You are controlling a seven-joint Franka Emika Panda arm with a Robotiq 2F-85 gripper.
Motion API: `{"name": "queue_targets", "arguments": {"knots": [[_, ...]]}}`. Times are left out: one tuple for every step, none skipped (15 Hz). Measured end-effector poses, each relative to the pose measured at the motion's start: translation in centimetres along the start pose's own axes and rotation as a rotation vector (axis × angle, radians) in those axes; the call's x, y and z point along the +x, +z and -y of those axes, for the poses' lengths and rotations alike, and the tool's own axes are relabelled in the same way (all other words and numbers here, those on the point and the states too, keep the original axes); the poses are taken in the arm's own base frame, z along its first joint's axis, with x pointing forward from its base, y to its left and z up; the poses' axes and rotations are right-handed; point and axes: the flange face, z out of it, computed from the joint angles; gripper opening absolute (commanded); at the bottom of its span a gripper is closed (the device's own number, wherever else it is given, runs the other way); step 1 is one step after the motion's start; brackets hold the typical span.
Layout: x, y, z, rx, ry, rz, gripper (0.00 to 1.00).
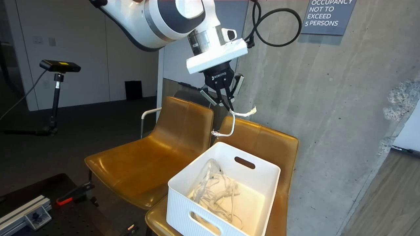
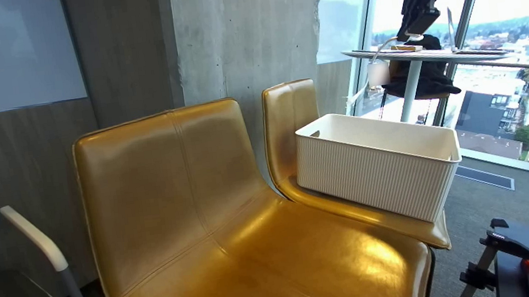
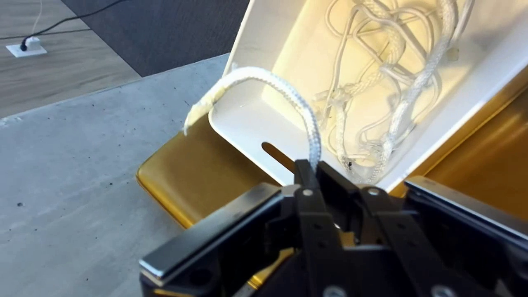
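My gripper (image 1: 231,107) is shut on a white braided rope (image 1: 233,124) and holds it above the white bin. In the wrist view the fingertips (image 3: 315,175) pinch the rope (image 3: 303,109), which arches away to a frayed, yellowed end. In an exterior view the rope hangs on both sides of the fingertips, one end to the right and one lower left. The white ribbed bin (image 1: 183,205) stands on a tan chair. Several loose white ropes and cords (image 1: 218,193) lie tangled in it, also in the wrist view (image 3: 398,111). The gripper (image 2: 409,32) shows dark against the window.
Two tan leather chairs stand side by side, one bare (image 1: 147,157) and one under the bin (image 1: 272,137). A concrete pillar (image 1: 328,114) rises behind them. A camera on a stand (image 1: 60,66), a dark cart with a clamp (image 2: 522,250) and a round table (image 2: 434,53) are around.
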Motion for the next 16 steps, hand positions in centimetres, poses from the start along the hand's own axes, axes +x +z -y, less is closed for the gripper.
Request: {"name": "queue_targets", "arguments": {"knots": [[0.0, 0.2, 0.2, 0.004, 0.013, 0.002, 0.02], [0.0, 0.4, 0.5, 0.009, 0.023, 0.005, 0.02], [-0.1, 0.8, 0.7, 0.014, 0.03, 0.009, 0.02], [-0.2, 1.2, 0.9, 0.02, 0.036, 0.015, 0.02], [-0.5, 1.7, 1.0, 0.024, 0.042, 0.02, 0.02], [-0.9, 2.1, 0.9, 0.024, 0.048, 0.023, 0.02], [-1.2, 2.6, 0.6, 0.023, 0.055, 0.026, 0.08], [-1.6, 3.0, 0.4, 0.02, 0.063, 0.026, 0.33], [-2.0, 3.4, 0.1, 0.017, 0.07, 0.026, 0.33], [-2.2, 3.7, 0.0, 0.013, 0.077, 0.024, 0.38], [-2.3, 4.0, -0.1, 0.01, 0.082, 0.023, 0.46], [-2.3, 4.3, -0.1, 0.008, 0.086, 0.02, 0.52], [-2.3, 4.5, -0.1, 0.008, 0.09, 0.019, 0.6], [-2.2, 4.8, 0.0, 0.01, 0.094, 0.019, 0.67], [-2.2, 5.0, 0.1, 0.012, 0.099, 0.02, 0.75], [-2.1, 5.2, 0.2, 0.016, 0.106, 0.021, 0.81]]}}
